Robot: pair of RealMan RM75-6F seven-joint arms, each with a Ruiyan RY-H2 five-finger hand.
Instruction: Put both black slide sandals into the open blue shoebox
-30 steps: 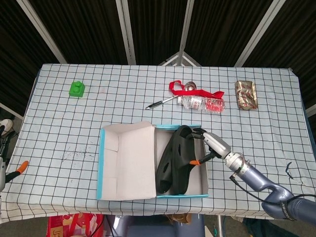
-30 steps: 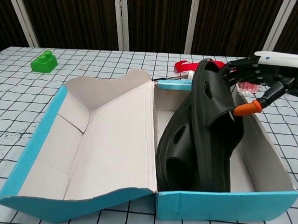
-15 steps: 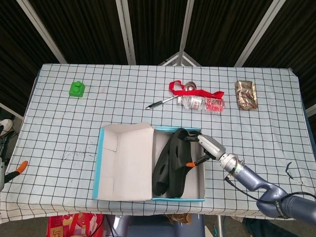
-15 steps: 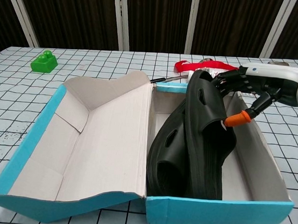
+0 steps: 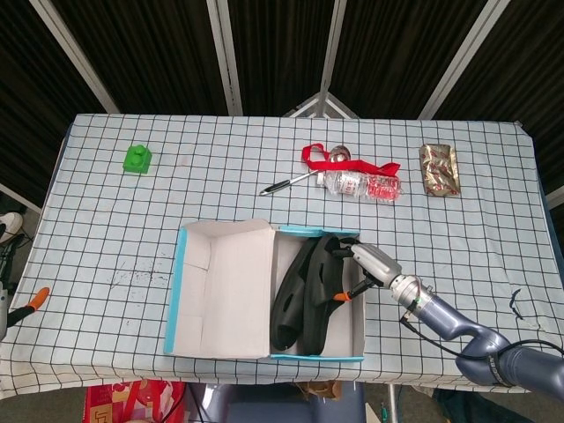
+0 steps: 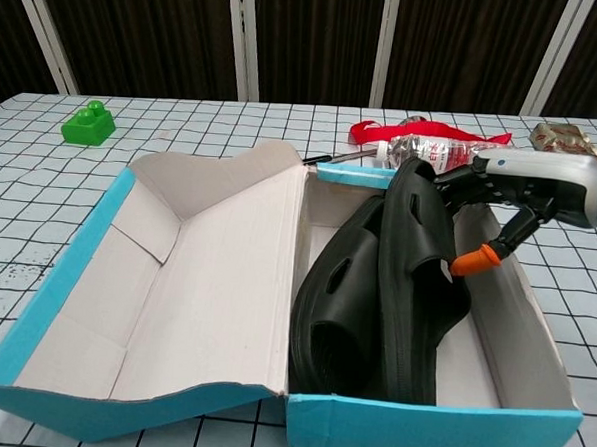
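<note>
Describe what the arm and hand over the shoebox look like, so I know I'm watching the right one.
The right hand has a pale silver-grey back shell, dark black fingers and an orange cap on one fingertip. Behind it, a metallic wrist collar joins a glossy blue-grey tubular arm, with a thin dark cable running alongside. The left hand shows only at the far left edge of the head view.

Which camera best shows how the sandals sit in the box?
The chest view: both black sandals stand on edge, leaning together inside the blue shoebox, the right hand at the upper one. The head view shows only their dark outline from above.
</note>
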